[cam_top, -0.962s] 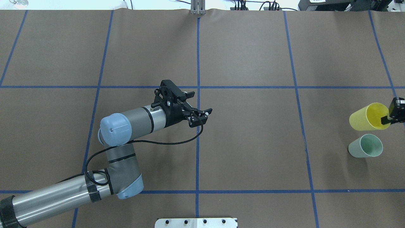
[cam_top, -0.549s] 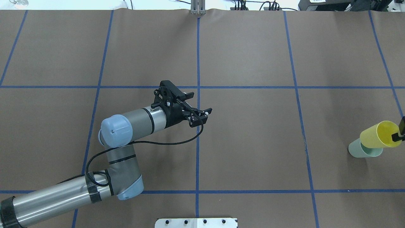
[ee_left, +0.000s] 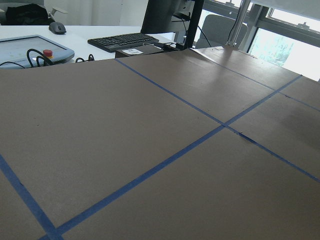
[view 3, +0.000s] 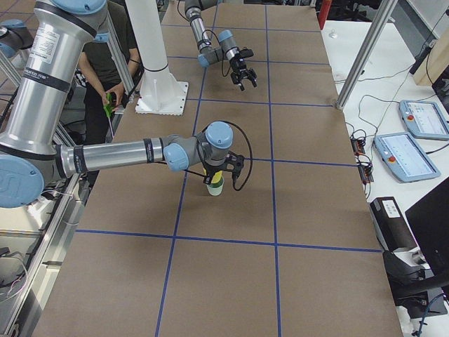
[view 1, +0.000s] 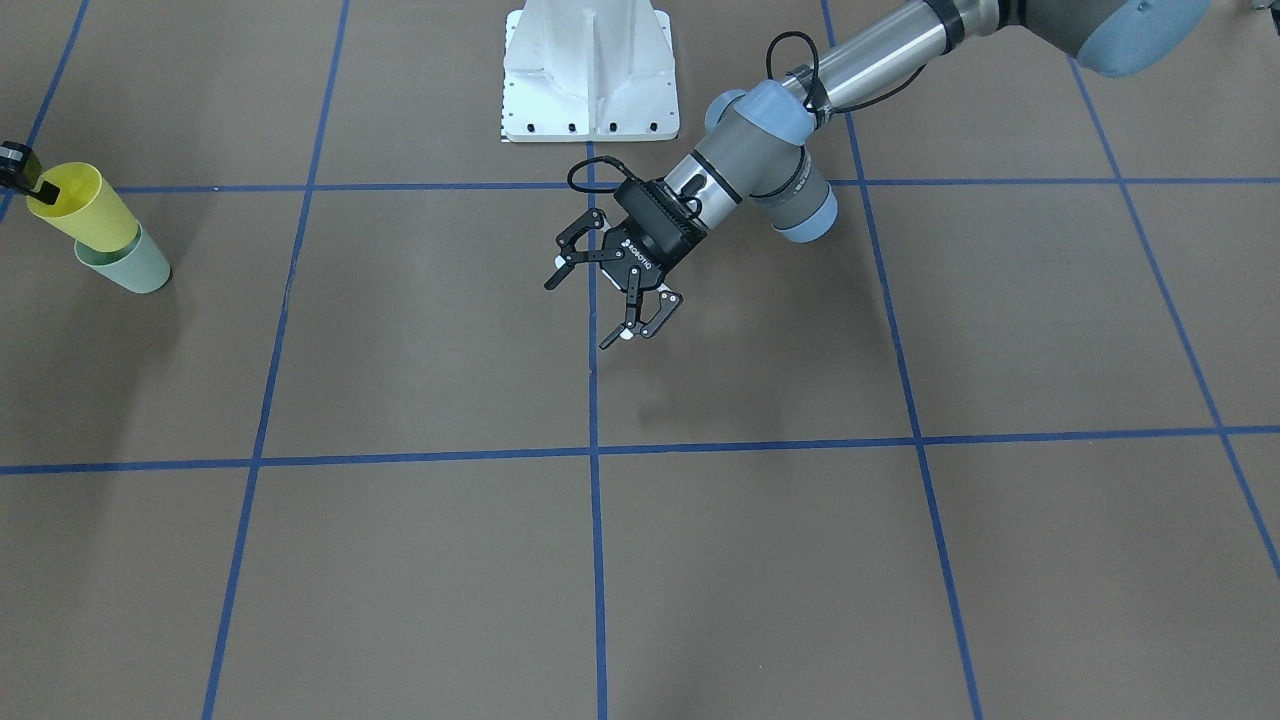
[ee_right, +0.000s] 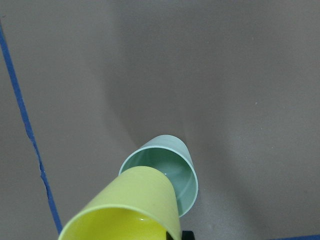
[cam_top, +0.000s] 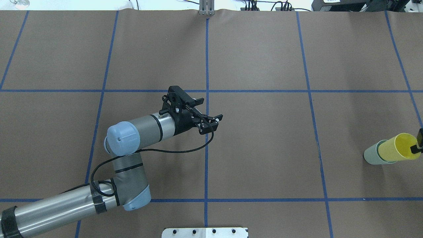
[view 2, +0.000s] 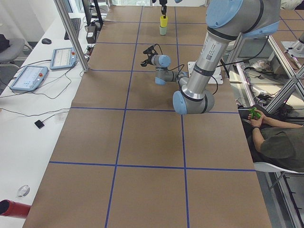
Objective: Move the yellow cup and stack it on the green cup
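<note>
The yellow cup [cam_top: 395, 148] hangs tilted from my right gripper [cam_top: 417, 146], which is shut on its rim at the view's right edge, one finger inside the cup. The cup's base sits in the mouth of the pale green cup [cam_top: 372, 157], which stands upright on the table. The front view shows the yellow cup [view 1: 85, 210] leaning out of the green cup [view 1: 135, 265]. The right wrist view shows the yellow cup [ee_right: 125, 210] over the green cup's mouth [ee_right: 175, 160]. My left gripper [cam_top: 210, 109] is open and empty above the table's middle, far from both cups.
Brown paper with blue tape lines covers the table. The robot's white base plate [view 1: 590, 80] is at the near edge. A seated operator [view 2: 280, 137] is beside the table. A metal post [cam_top: 207, 8] stands at the far edge.
My right gripper has carried the yellow cup from beside the green cup to over it and lowered its base into the green cup's mouth. The left arm has barely shifted.
</note>
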